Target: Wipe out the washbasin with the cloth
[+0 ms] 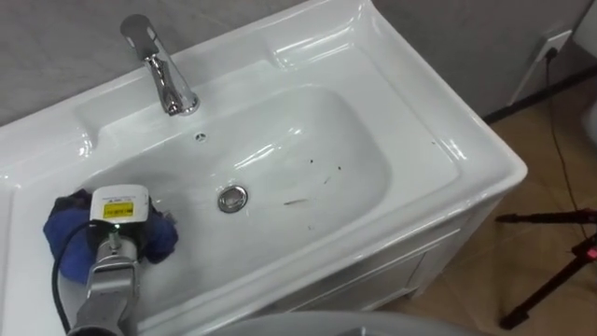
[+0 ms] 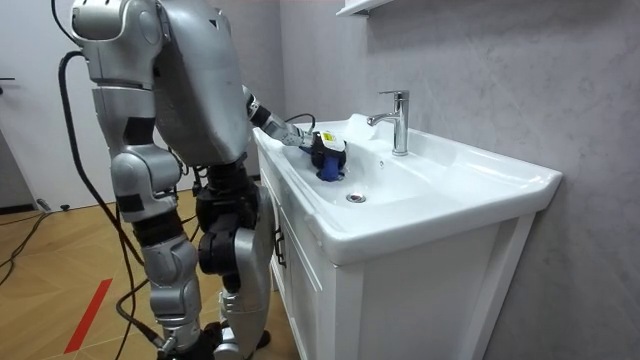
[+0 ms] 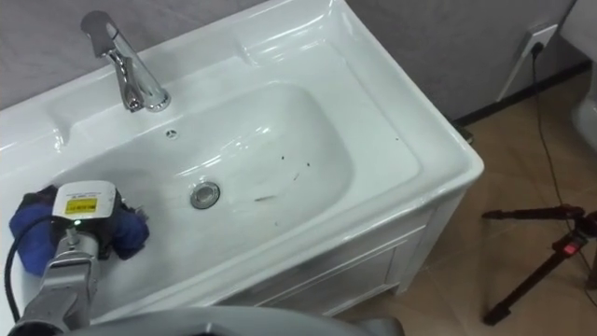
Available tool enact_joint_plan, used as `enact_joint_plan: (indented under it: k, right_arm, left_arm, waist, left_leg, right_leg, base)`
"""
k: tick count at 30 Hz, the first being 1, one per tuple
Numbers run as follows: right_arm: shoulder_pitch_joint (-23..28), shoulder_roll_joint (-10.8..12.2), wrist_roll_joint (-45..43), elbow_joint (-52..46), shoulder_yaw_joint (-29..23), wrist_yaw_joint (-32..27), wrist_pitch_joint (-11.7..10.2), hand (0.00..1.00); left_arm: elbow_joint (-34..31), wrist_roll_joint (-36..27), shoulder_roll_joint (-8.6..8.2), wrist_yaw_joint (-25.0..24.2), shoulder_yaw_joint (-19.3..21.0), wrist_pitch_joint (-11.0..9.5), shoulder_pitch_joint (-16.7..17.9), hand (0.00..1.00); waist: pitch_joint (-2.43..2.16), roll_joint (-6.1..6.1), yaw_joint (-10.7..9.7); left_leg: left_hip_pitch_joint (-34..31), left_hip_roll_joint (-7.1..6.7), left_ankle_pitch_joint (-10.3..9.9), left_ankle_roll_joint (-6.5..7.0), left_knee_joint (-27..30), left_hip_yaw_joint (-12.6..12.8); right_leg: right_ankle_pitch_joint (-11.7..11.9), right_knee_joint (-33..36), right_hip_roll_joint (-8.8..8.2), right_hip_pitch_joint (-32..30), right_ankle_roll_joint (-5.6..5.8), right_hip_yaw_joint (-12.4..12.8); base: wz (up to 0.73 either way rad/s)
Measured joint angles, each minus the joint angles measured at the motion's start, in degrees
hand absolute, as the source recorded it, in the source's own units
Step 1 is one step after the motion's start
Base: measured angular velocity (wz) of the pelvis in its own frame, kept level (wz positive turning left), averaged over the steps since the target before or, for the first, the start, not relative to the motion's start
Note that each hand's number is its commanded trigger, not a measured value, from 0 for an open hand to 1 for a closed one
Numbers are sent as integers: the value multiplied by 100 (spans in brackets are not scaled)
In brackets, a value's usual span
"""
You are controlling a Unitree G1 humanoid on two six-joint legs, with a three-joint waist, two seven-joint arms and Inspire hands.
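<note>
In the left eye view, the white basin (image 1: 448, 140) is lying with its long axis running from lower left to upper right, and the drain (image 1: 232, 198) is sitting at the bowl's low point. The faucet (image 1: 163, 70) is standing on the rim beyond the drain, up and left of it, with its spout reaching out over the bowl toward the robot. The blue cloth (image 1: 65, 229) is lying bunched on the bowl's slope left of the drain, its longer side running left to right. The left hand (image 1: 117, 224) is pressing down on top of the cloth. Its fingers are hidden beneath the wrist unit and in the folds, so the grip cannot be determined. Dark specks and a thin smear (image 1: 312, 177) are showing just right of the drain. A tripod (image 1: 560, 261), cut off by the edge, is standing on the floor well right of the drain. In the room view, the robot is standing upright at the front of the white cabinet (image 2: 400, 300), reaching to the cloth on the far side of the drain. The right hand (image 2: 186, 322) is hanging low beside the body, and its fingers are too hard to make out.
</note>
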Motion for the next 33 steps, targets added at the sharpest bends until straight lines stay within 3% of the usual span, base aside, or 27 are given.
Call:
enact_joint_plan:
  k: [7, 10, 14, 18, 25, 28, 30, 33]
  right_arm:
    - [-55, 25, 266, -15, 159, -245, -64, 0]
    - [-41, 59, 309, -18, 354, -303, -55, 0]
    - [-2, 310, 239, -55, 452, -374, 51, 0]
    - [15, 482, 199, -14, 585, -389, 109, 0]
    - [51, 669, 97, -83, 1013, -333, 262, 0]
    - [60, 706, 124, -86, 1156, -333, 262, 0]
    - [61, 719, 115, -93, 1199, -302, 268, 0]
    - [62, 723, -41, -93, 1224, -190, 328, 0]
  left_arm:
    - [-86, -767, -126, -93, 285, -5, -110, 100]
    - [-90, -1455, -316, -156, 325, -23, -337, 100]
    - [-293, -2299, -636, -233, 322, -154, -448, 100]
    - [-298, -3015, -900, -410, 271, -315, -594, 100]
    - [-589, -3909, -1006, -1138, -638, -236, -995, 100]
    - [-621, -4042, -1008, -1372, -781, -173, -1168, 100]
    - [-663, -4260, -1046, -1535, -905, -184, -1251, 100]
    - [-665, -4452, -1113, -1685, -1089, -189, -1447, 100]
  waist:
    - [23, -48, 11]
    - [81, -149, 4]
    - [82, -364, 3]
    - [76, -404, -49]
    - [72, -422, -197]
    - [75, -427, -296]
    - [78, -423, -370]
    - [94, -398, -561]
  left_leg:
    - [-17, -6, 0, 0, -5, -113]
    - [-8, -42, 6, -10, -6, -202]
    - [-10, -67, 6, -11, -3, -231]
    - [-36, -92, 6, -10, -2, -253]
    - [-102, -154, 7, -9, 0, -226]
    - [-110, -159, 6, -8, -3, -112]
    - [-99, -150, 7, -8, -2, 95]
    - [-102, -152, 7, -8, -10, 121]
  right_leg:
    - [-2, 12, -7, 44, -2, -76]
    - [-34, 6, -39, 101, 22, -143]
    - [-92, 18, -64, 101, 37, -200]
    - [-93, 12, -97, 95, 48, -249]
    - [-79, 8, -156, 86, 107, -259]
    - [-77, 5, -168, 75, 112, -245]
    - [-75, 12, -161, 39, 115, -122]
    - [-66, 17, -163, 7, 125, -105]
  base:
    - [7]
    - [19]
    - [10]
    - [4]
    - [5]
    - [-3]
    - [-23]
    - [-11]
